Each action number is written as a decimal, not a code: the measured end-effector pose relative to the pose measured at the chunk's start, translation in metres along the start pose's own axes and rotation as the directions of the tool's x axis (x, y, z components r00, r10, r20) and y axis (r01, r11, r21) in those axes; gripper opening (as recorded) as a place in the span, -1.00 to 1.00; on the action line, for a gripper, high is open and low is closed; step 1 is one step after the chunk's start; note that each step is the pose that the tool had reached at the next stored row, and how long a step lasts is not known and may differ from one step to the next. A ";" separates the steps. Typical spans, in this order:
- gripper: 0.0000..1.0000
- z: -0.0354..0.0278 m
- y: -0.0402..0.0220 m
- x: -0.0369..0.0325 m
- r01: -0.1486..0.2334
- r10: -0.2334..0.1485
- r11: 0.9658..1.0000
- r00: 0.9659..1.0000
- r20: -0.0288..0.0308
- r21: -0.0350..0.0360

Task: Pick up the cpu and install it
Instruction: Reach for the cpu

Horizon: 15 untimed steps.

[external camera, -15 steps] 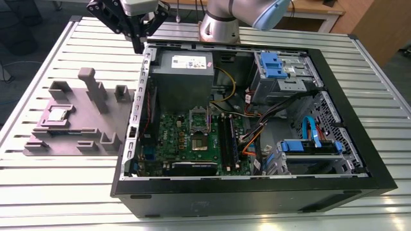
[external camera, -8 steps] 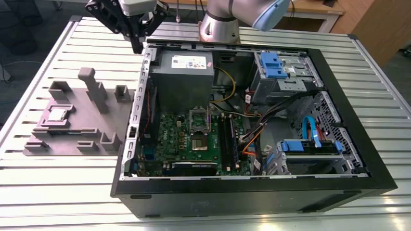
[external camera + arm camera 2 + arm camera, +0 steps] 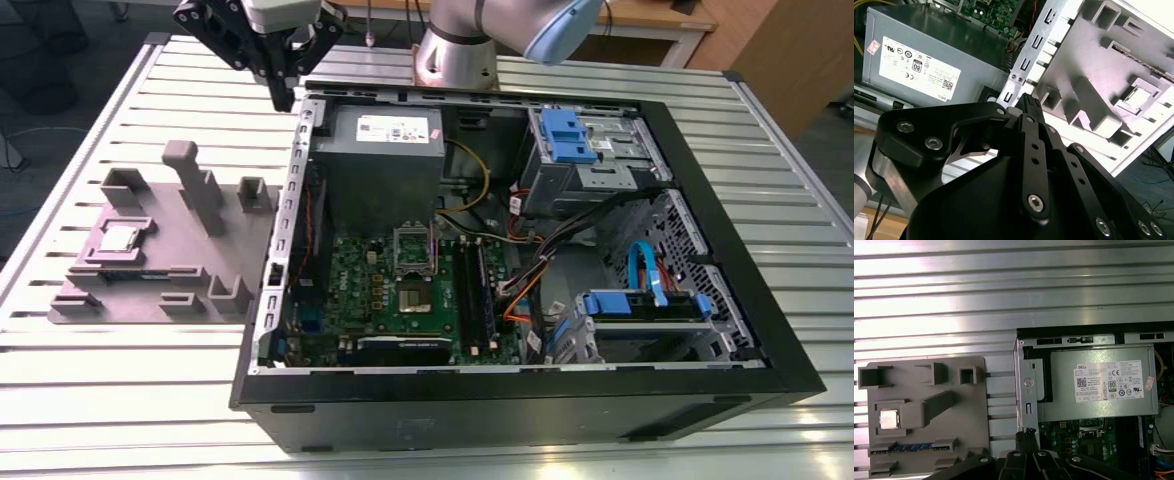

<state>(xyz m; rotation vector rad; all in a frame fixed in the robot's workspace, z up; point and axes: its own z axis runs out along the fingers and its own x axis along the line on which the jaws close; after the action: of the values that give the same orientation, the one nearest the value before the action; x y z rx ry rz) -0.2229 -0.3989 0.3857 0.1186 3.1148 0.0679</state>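
Note:
The cpu (image 3: 120, 237), a small silver square chip, lies flat in a recess of the grey fixture plate (image 3: 160, 285) on the exterior view's left, beside the open computer case (image 3: 534, 400). It also appears in both wrist views, as the cpu (image 3: 1137, 97) and the cpu (image 3: 888, 418). My gripper (image 3: 280, 98) hangs high over the case's far left corner, well behind the cpu, shut with nothing between its fingers. Its black fingertips (image 3: 1027, 103) point down near the case's metal edge. The motherboard's cpu socket (image 3: 416, 297) sits uncovered, its bracket raised.
Upright grey blocks (image 3: 194, 185) stand on the fixture plate close to the cpu. Inside the case are the power supply (image 3: 380, 150), memory sticks (image 3: 477, 290), cables and blue drive bays (image 3: 581, 140). The arm's base (image 3: 454, 55) stands behind the case on the slatted metal table (image 3: 134, 400).

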 end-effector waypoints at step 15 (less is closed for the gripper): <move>-0.79 0.0000 -0.0004 0.0049 0.000 0.000 1.000 1.000 0.000 0.000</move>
<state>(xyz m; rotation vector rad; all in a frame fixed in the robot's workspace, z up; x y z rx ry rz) -0.2278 -0.3989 0.3855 0.1186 3.1148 0.0678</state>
